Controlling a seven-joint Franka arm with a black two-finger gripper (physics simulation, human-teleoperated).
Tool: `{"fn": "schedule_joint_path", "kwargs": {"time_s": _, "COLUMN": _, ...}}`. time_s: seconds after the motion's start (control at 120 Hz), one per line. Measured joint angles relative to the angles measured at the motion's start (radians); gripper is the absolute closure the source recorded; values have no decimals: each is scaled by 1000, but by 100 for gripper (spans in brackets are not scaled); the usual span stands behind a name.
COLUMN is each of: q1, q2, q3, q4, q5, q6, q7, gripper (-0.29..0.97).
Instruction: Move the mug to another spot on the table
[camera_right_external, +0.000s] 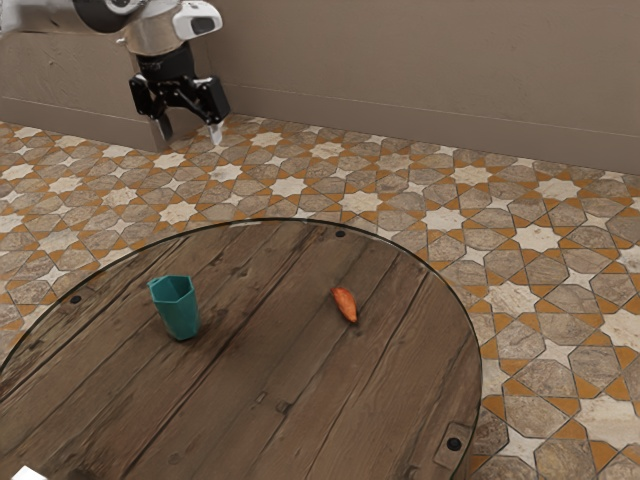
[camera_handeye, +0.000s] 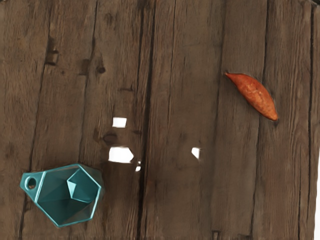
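You'll see the gripper (camera_right_external: 188, 130) hanging high above the table (camera_right_external: 300, 400), its two fingers apart with nothing between them. The teal mug (camera_right_external: 175, 307) stands upright on the wood toward the exterior view's left, well apart from an orange vegetable (camera_right_external: 344, 304), perhaps a sweet potato. From the wrist camera you look down into the mug (camera_handeye: 62, 195), its handle (camera_handeye: 30, 183) pointing away from the vegetable (camera_handeye: 252, 95)

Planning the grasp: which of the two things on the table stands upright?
The teal mug: faceted, standing with its open mouth facing up. The orange sweet potato lies flat on its side, apart from it.
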Motion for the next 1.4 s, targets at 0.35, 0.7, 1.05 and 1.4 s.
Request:
{"fn": "schedule_joint_path", "kwargs": {"time_s": 0.35, "q1": 9, "q2": 17, "q3": 132, "q4": -259, "q5": 59, "q6": 10, "q7": -34, "gripper": 0}}
{"fn": "schedule_joint_path", "kwargs": {"time_s": 0.7, "q1": 44, "q2": -36, "q3": 282, "q4": -453, "q5": -46, "q6": 220, "q7": -251, "gripper": 0}}
{"fn": "schedule_joint_path", "kwargs": {"time_s": 1.05, "q1": 5, "q2": 59, "q3": 329, "q4": -585, "q5": -301, "q6": 479, "q7": -527, "gripper": 0}}
{"fn": "schedule_joint_path", "kwargs": {"time_s": 1.4, "q1": 3, "q2": 140, "q3": 346, "q4": -611, "q5": -377, "q6": 589, "q7": -689, "gripper": 28}}
